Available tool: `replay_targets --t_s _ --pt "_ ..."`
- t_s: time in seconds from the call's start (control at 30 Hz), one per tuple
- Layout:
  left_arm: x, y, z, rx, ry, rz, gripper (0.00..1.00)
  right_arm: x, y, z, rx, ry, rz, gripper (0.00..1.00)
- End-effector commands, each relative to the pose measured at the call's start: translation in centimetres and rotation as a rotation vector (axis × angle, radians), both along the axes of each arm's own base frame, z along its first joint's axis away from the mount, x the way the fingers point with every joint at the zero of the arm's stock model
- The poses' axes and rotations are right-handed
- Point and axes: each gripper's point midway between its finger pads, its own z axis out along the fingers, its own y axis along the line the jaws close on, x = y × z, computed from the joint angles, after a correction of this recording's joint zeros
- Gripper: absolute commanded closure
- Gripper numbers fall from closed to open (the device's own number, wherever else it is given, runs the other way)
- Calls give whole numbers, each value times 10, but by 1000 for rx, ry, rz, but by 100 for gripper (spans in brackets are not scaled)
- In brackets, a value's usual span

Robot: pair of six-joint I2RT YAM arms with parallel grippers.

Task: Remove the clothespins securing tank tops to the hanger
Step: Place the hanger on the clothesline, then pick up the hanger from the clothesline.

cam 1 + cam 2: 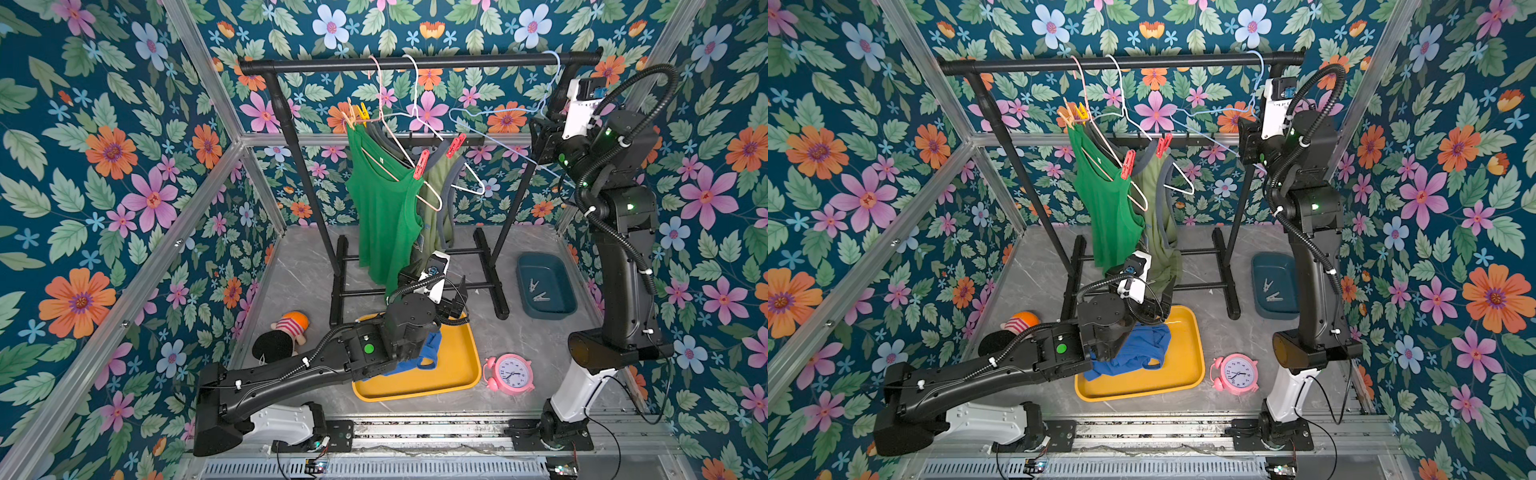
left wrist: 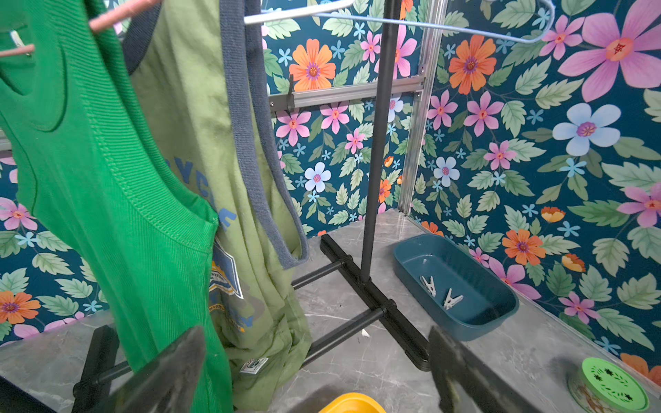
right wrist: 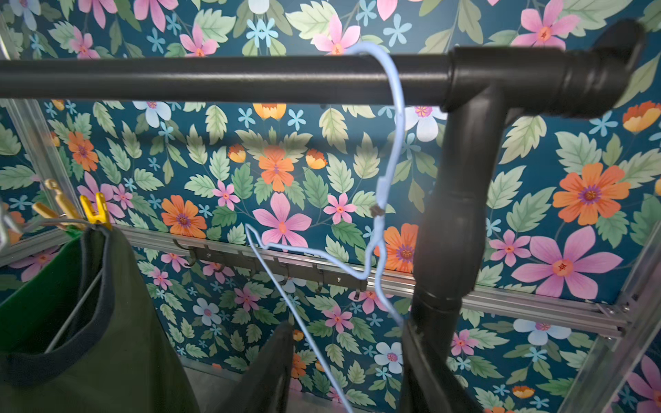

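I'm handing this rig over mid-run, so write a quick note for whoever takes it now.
Left end effector: open, empty, low by the green tank top.
Right end effector: open at the bare blue hanger.
Done: blue tank top on the yellow tray; two grey clothespins in the teal bin.
Left to do: two red clothespins, the yellow clothespin and the peach clothespin, on the green tank top and olive tank top.

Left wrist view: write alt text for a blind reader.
A bright green ribbed tank top and an olive tank top with grey trim hang side by side. A dark teal plastic bin holds two pale grey clothespins. The left gripper is open.
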Motion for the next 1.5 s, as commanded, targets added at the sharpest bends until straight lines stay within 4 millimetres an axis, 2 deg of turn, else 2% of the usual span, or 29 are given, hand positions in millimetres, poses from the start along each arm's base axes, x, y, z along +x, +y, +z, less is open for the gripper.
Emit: replay_targets --t_s 0.0,0.07,0.17,0.3,0.37,0.47,0.57,0.67,0.9,1.1,1.4,1.47 --pt "-1 16 13 -37 -5 30 1 -16 14 -14 38 80 93 50" --pt "-5 30 24 -80 -8 34 1 -31 28 -20 39 101 147 52" --pt "-12 53 37 -144 -7 39 1 -68 58 -22 -11 88 223 54" --pt "-18 77 42 -165 8 47 1 -113 100 -25 -63 112 383 55" --pt "-20 83 43 -159 12 50 1 -121 111 -26 -58 135 432 54" --pt "-21 85 48 -141 7 42 1 -116 122 -28 -56 159 475 53" --pt "-21 80 51 -117 5 28 1 -95 135 -40 -99 185 494 52" --pt "-20 71 47 -97 11 16 1 -83 146 -46 -116 194 522 51" --pt "-20 66 39 -90 23 3 1 -59 156 -51 -76 192 509 51" --pt "-21 69 34 -89 25 8 1 -51 161 -53 -81 188 515 52" --pt "-21 64 25 -89 42 -2 1 -42 167 -54 -65 182 525 76" --pt "-21 64 26 -93 42 -3 1 -42 167 -53 -61 178 527 78"
